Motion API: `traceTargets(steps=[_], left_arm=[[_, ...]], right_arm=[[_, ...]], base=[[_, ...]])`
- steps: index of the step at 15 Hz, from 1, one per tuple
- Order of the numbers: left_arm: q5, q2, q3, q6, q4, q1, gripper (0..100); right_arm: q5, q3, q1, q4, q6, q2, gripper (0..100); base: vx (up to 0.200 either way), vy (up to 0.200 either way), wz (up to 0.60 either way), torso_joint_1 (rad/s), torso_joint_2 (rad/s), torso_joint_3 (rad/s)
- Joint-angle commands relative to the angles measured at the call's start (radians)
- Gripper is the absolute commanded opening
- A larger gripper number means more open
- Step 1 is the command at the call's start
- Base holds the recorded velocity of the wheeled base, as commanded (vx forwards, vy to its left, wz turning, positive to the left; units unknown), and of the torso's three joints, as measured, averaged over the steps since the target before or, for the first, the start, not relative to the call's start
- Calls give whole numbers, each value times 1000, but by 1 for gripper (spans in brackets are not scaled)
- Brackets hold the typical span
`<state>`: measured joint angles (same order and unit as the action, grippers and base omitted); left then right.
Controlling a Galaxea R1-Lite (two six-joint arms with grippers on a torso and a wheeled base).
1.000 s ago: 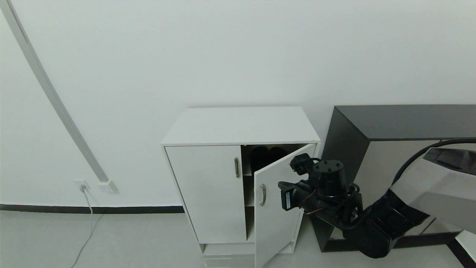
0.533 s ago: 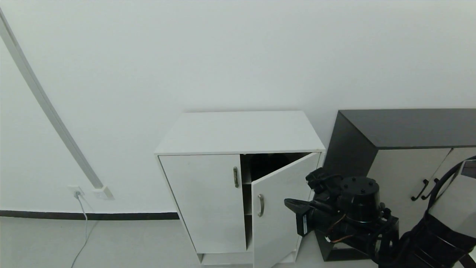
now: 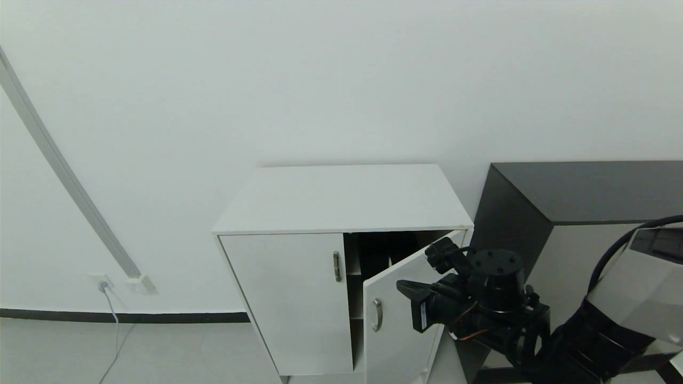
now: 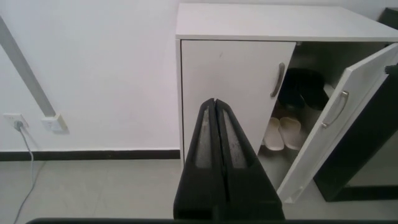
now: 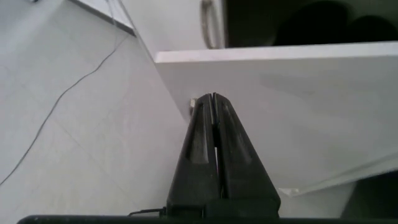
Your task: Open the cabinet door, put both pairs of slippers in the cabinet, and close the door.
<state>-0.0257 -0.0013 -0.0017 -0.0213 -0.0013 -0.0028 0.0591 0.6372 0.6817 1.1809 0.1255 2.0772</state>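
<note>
White wall backs the cabinet at lower centre of the head view. Its right door stands ajar. Inside, a dark pair of slippers sits on a shelf above a light pair of slippers. The right hand, closed and empty, is at the door's outer face. The left hand, closed and empty, hangs well apart. Judgement: the door is a stiff, light hinged panel, so push flat near the handle.

Bright, even indoor light from above, flat on the white wall and the pale floor. Soft shadow just below the cabinet top, interior deep in shade. Dull sheen on the black sideboard top. Outlines crisp, contrast low.
</note>
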Motion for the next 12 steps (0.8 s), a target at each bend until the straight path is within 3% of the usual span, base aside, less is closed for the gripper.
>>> traceTargets(steps=[1, 12], left_arm=[[0, 1, 0, 0, 0, 0, 0], [0, 1, 0, 0, 0, 0, 0]], right_arm=[[-1, 62, -4, -3, 0, 73, 0], [-5, 300, -51, -130, 0, 195, 0]], base=[[0, 0, 0, 0, 0, 0], [0, 0, 0, 0, 0, 0]])
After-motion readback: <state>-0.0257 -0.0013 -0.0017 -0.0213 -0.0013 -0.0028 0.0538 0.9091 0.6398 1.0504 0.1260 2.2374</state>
